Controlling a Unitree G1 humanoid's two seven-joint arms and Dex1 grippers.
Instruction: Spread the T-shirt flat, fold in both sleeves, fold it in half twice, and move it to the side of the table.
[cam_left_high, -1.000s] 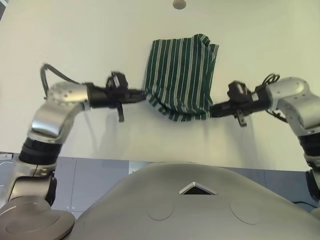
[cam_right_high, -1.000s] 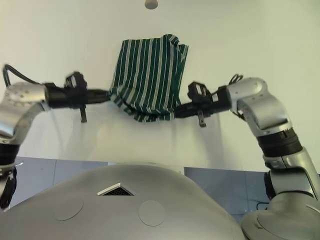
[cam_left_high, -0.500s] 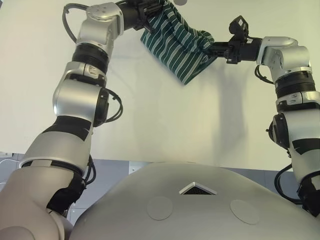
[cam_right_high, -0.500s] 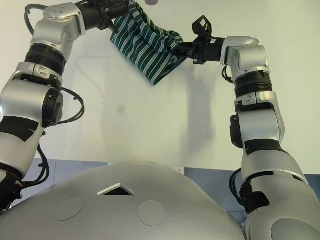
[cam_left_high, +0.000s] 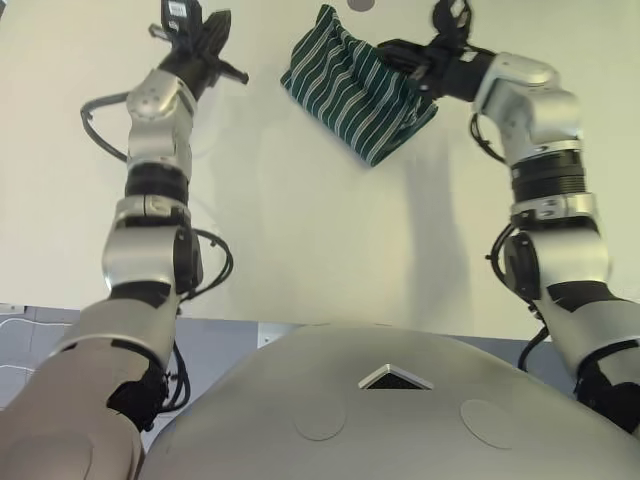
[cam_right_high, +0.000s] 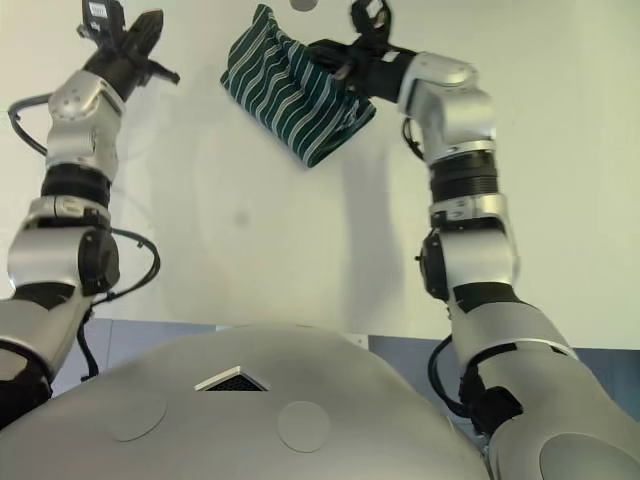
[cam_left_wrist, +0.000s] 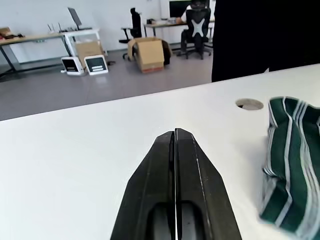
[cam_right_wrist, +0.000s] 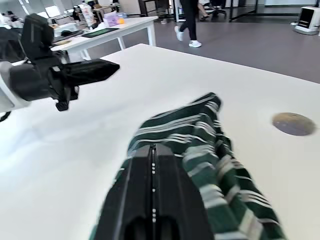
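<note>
The green, white-striped T-shirt (cam_left_high: 352, 90) lies in a folded bundle on the far part of the white table (cam_left_high: 300, 220). My left gripper (cam_left_high: 218, 25) is shut with nothing in it and sits well to the left of the shirt, near the table's far edge. In the left wrist view the shut fingertips (cam_left_wrist: 175, 134) point over bare table, with the T-shirt (cam_left_wrist: 290, 160) off to one side. My right gripper (cam_left_high: 390, 50) is shut on the shirt's far right part. In the right wrist view its tips (cam_right_wrist: 152, 147) are pressed together on the striped cloth (cam_right_wrist: 200, 135).
A round cable hole (cam_left_wrist: 249, 104) is set in the table just beyond the shirt. The table's near edge (cam_left_high: 300, 322) runs in front of me, with grey floor below it. Desks, chairs and boxes stand in the room behind.
Only the left gripper has let go of the shirt, which now lies on the table. The left arm has swung away to the left. The right gripper has moved left, over the shirt's top.
</note>
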